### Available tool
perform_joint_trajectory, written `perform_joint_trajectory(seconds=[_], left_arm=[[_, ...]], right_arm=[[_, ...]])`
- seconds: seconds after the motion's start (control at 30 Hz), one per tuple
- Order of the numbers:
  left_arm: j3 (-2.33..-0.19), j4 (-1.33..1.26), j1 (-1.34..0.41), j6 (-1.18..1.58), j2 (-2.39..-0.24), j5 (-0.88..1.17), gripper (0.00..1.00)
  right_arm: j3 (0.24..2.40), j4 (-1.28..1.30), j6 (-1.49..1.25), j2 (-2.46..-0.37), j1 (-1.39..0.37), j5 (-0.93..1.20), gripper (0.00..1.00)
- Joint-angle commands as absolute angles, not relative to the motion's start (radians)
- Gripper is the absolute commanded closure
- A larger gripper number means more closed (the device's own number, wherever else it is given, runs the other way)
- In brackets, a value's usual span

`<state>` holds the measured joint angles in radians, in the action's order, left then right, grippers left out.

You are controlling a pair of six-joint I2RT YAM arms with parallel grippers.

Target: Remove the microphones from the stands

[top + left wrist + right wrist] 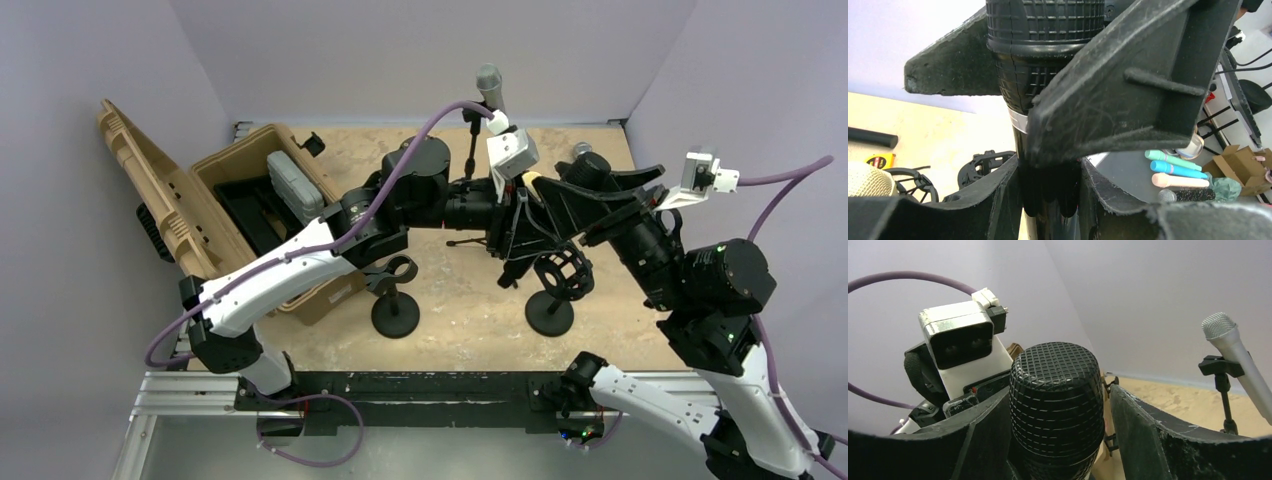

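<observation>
A black microphone [1055,400] with a mesh head is held upright above the table; a silver band rings its neck [1019,121]. My left gripper [1050,185] is shut around the microphone's handle. My right gripper [1060,395] sits around the mesh head: its left finger [983,425] lies against the head, and a gap remains at the right finger [1138,425]. From above, both grippers [515,205] meet at mid-table and hide the microphone.
A silver microphone [490,85] stands on its own stand at the back. An open tan case [250,200] is at the left. An empty clip stand [395,310] and a shock-mount stand [558,285] stand near the front.
</observation>
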<state>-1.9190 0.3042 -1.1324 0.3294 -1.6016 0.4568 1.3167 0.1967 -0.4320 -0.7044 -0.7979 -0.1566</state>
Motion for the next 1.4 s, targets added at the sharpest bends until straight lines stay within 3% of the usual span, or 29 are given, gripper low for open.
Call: perform_joint_trajectory(seconds=[0.0,0.3,0.4,0.57,0.9,1.23,1.37], left_arm=[[-1.903,0.287,-1.117,0.29,-1.535,0.451,1.0],[-1.823,0.383,-1.007,0.274,-1.422,0.266,1.0],[-1.802,0.42,-0.945,0.288,-1.393,0.166,1.0],[-1.8,0.504,-0.84,0.4,-1.422,-0.21,1.0],[-1.981,0.729,-0.675,0.71,-1.695,-0.61,1.0],[-1.917,0.685,-0.667,0.819,-1.842,-0.74,1.0],[-1.909,0.781,-0.661,0.973,-1.885,-0.788,1.0]], right_arm=[[1.3,0.104,-0.44,-0.684,-0.798,-0.118,0.32],[1.327,0.122,-0.462,-0.659,-0.798,-0.289,0.02],[1.335,0.116,-0.474,-0.629,-0.798,-0.378,0.01],[1.339,0.116,-0.458,-0.598,-0.798,-0.436,0.02],[1.333,0.167,-0.46,-0.576,-0.799,-0.469,0.02],[1.331,0.192,-0.462,-0.561,-0.798,-0.479,0.02],[1.327,0.193,-0.465,-0.556,-0.798,-0.477,0.02]])
